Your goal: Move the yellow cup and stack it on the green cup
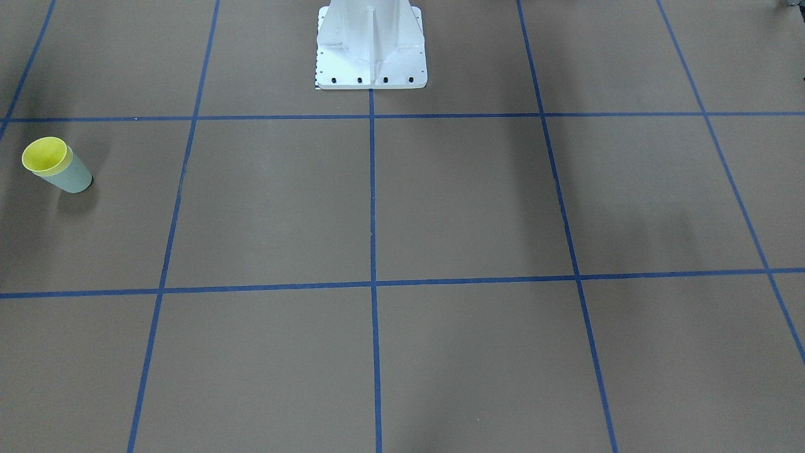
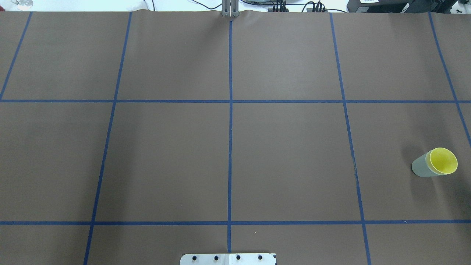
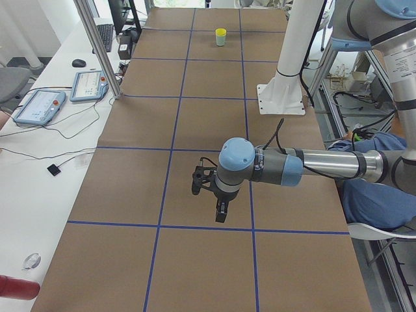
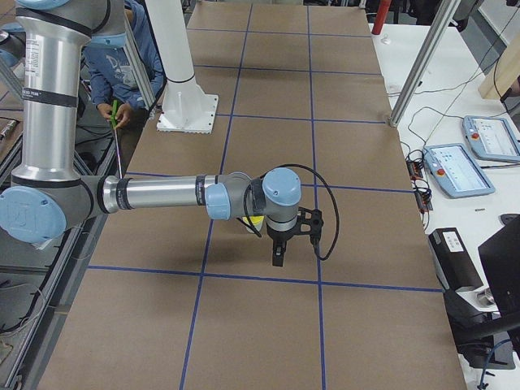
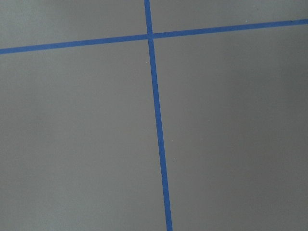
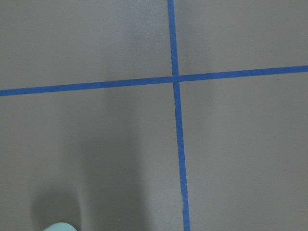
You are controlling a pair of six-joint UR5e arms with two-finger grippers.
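Cups nest, yellow cup (image 1: 45, 155) inside green cup (image 1: 72, 177).

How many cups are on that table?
2. The yellow cup sits nested inside the green cup, together near the table's right edge in the overhead view. I see no others.

yellow cup (image 2: 443, 161) nested inside green cup (image 2: 420, 168), upright, robot's far right

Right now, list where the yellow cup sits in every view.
Front-facing: yellow cup far left, nested in green cup.
Overhead: far right.
Exterior left: top centre, far end.
Exterior right: yellow sliver behind near wrist.
Left wrist: not in it.
Right wrist: not in it; green cup's edge only.
Landmark: white base.
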